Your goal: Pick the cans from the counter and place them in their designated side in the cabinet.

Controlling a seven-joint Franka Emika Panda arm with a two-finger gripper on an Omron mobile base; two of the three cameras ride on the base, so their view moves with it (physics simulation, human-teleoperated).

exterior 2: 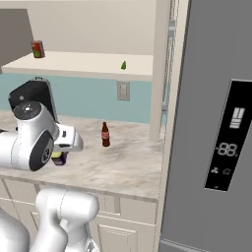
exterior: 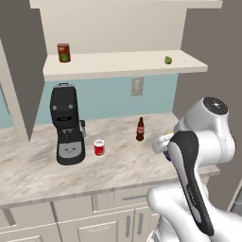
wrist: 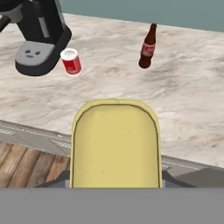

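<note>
My gripper (exterior 2: 60,153) is shut on the dark blue can (exterior 2: 58,160), held above the counter (exterior: 123,163) near its front edge. The can's yellow top (wrist: 115,144) hides my fingertips in the hand view. The bright red can (exterior: 99,148) with a white band stands upright on the counter just right of the coffee machine, well to the left of my gripper; the hand view has this red can (wrist: 71,61) at upper left. Above the counter, the cabinet's long pale shelf (exterior: 123,64) is open.
A black coffee machine (exterior: 67,125) stands at the counter's left. A brown bottle (exterior: 140,129) stands near the back wall. On the shelf are a dark red can (exterior: 64,52) at the left and a small green fruit (exterior: 168,60) at the right. A grey fridge (exterior 2: 216,123) walls off the right.
</note>
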